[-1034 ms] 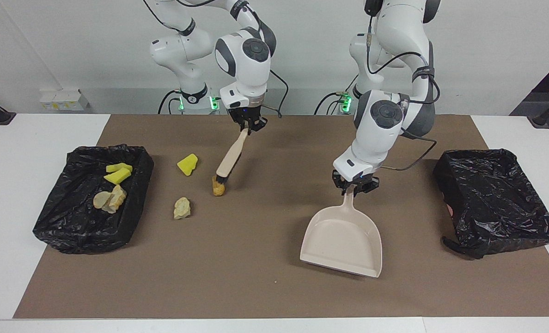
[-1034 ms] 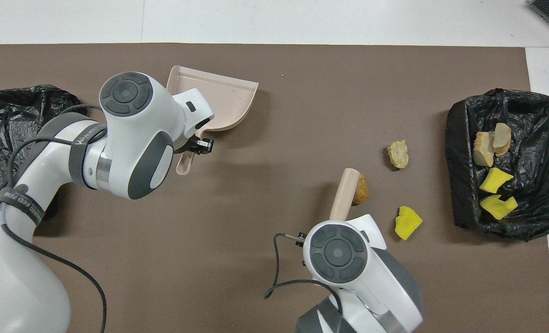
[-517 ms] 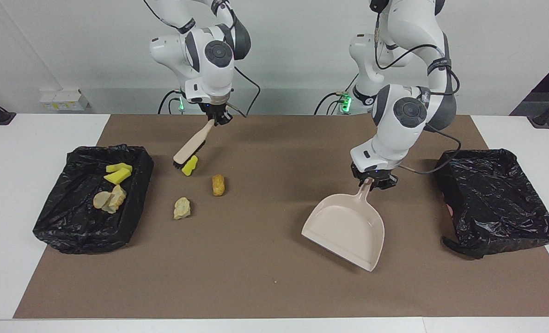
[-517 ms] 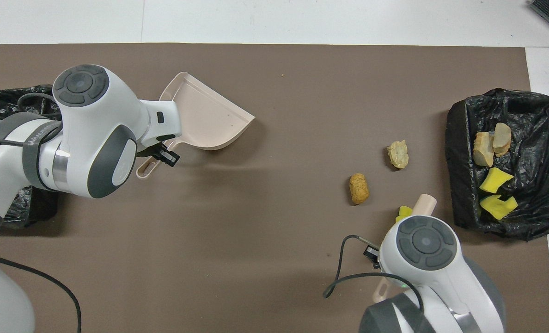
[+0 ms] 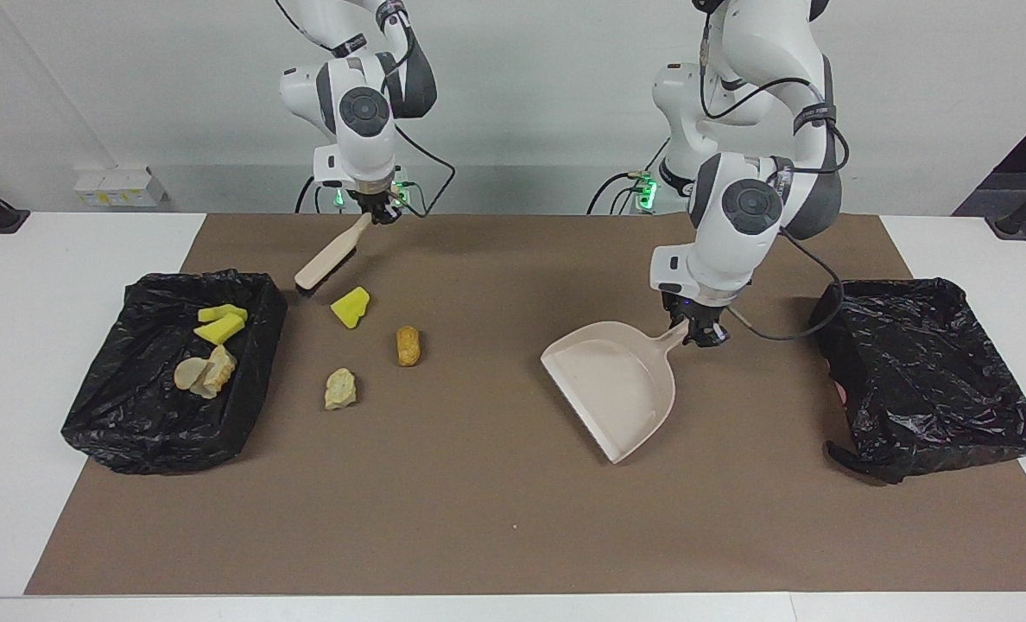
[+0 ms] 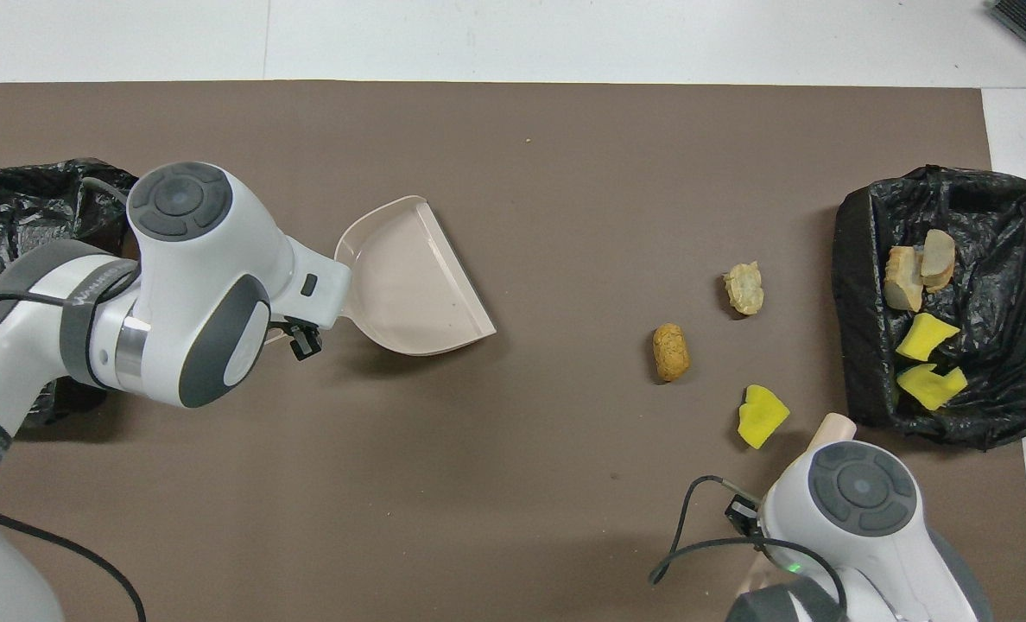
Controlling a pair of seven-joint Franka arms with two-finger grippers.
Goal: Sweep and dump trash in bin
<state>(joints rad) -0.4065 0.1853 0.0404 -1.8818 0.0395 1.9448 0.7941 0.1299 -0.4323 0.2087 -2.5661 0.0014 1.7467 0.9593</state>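
Observation:
Three pieces of trash lie on the brown mat: a yellow sponge piece (image 5: 351, 307) (image 6: 761, 416), a golden-brown nugget (image 5: 407, 345) (image 6: 671, 352) and a pale lump (image 5: 339, 389) (image 6: 744, 288). My right gripper (image 5: 381, 214) is shut on the handle of the beige brush (image 5: 327, 257). The brush slants down toward the mat beside the sponge piece, nearer to the robots. My left gripper (image 5: 697, 335) (image 6: 303, 339) is shut on the handle of the beige dustpan (image 5: 612, 389) (image 6: 414, 276), whose mouth faces the trash. From overhead, only the brush's end (image 6: 832, 426) shows.
A black-lined bin (image 5: 133, 432) (image 6: 850, 302) at the right arm's end holds yellow sponge pieces (image 5: 219, 324) and beige lumps (image 5: 206, 371). A second black-lined bin (image 5: 927, 389) (image 6: 12, 216) stands at the left arm's end. The mat between dustpan and trash is bare.
My right gripper carried the brush from the nugget, past the sponge piece, toward the bin at the right arm's end. My left gripper turned the dustpan's mouth round toward the trash.

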